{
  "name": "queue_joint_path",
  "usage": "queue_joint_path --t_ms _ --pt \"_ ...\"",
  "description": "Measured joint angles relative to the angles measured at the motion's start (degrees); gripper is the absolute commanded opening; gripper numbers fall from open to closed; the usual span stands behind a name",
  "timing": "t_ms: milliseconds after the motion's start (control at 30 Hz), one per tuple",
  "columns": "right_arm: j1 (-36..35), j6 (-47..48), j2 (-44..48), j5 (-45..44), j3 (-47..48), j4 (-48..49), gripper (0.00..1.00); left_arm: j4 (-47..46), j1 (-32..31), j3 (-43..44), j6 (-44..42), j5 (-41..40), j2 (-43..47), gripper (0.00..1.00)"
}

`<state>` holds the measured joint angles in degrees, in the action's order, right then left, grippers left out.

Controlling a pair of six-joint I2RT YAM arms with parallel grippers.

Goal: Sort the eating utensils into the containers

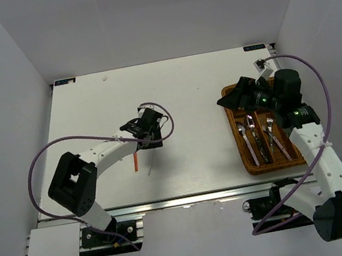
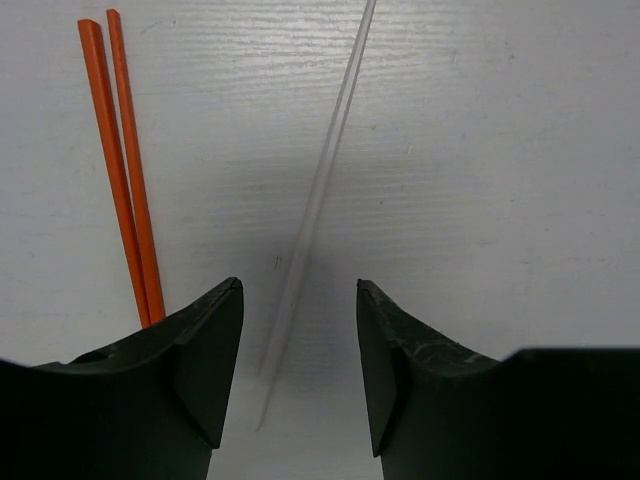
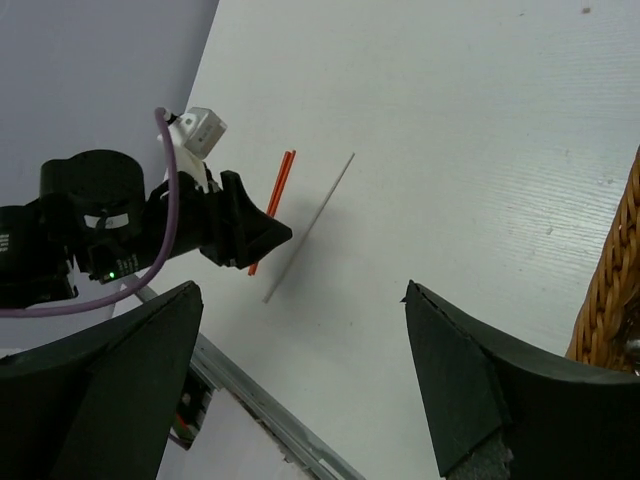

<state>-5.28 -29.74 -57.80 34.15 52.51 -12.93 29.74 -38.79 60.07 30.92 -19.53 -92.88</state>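
Left end effector (image 2: pixel 298 300) open astride a white chopstick (image 2: pixel 318 190) on the desk (image 2: pixel 500 150), gripping nothing.

The stick lies flat between the fingers, touching neither, with the orange chopsticks (image 2: pixel 120 170) just beside the left finger. The right end effector (image 3: pixel 302 295) hangs wide open and empty over the far end of the wicker tray (image 1: pixel 263 168), where silver utensils (image 1: pixel 255 140) lie in the narrow sections. From here I'd worry that so thin a stick skates away or slips under the pads, that the left finger knocks the orange pair, or that a pinch this near one end lets it swing on the way to the tray, well apart.
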Motion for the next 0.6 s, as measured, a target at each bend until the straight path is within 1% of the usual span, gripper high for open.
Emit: queue_joint_path --t_ms 100,167,200,267,433,500,533,567,600 --pt "0.0 1.1 2.3 -0.6 0.3 -0.7 0.82 0.3 0.0 0.0 -0.3 0.7 -1.4 0.58" --pt "-0.1 1.6 4.1 -0.9 0.3 -0.8 0.8 0.3 0.0 0.0 -0.3 1.1 -2.5 0.53" --pt "-0.1 1.8 4.9 -0.9 0.3 -0.8 0.78 0.3 0.0 0.0 -0.3 1.4 -3.0 0.52" --pt "-0.3 2.0 6.1 -0.8 0.4 -0.8 0.78 0.3 0.0 -0.1 -0.4 2.0 -4.2 0.5" --pt "-1.0 2.3 6.4 -0.8 0.6 -1.2 0.77 0.4 0.0 -1.7 0.2 2.1 -6.3 0.5" --pt "-1.5 2.4 6.4 -0.9 0.6 -1.6 0.79 0.2 0.0 -1.9 0.6 2.1 -6.3 0.44" --pt "-1.6 2.5 6.4 -0.9 0.6 -1.8 0.82 0.0 0.0 -2.0 0.9 2.2 -6.3 0.42" --pt "-1.9 2.6 6.4 -0.9 0.6 -2.0 0.89 -0.2 0.0 -2.2 1.1 2.2 -6.3 0.4" --pt "-2.0 2.7 6.4 -0.9 0.6 -2.2 0.89 -0.5 0.0 -2.3 1.3 2.4 -6.3 0.39"
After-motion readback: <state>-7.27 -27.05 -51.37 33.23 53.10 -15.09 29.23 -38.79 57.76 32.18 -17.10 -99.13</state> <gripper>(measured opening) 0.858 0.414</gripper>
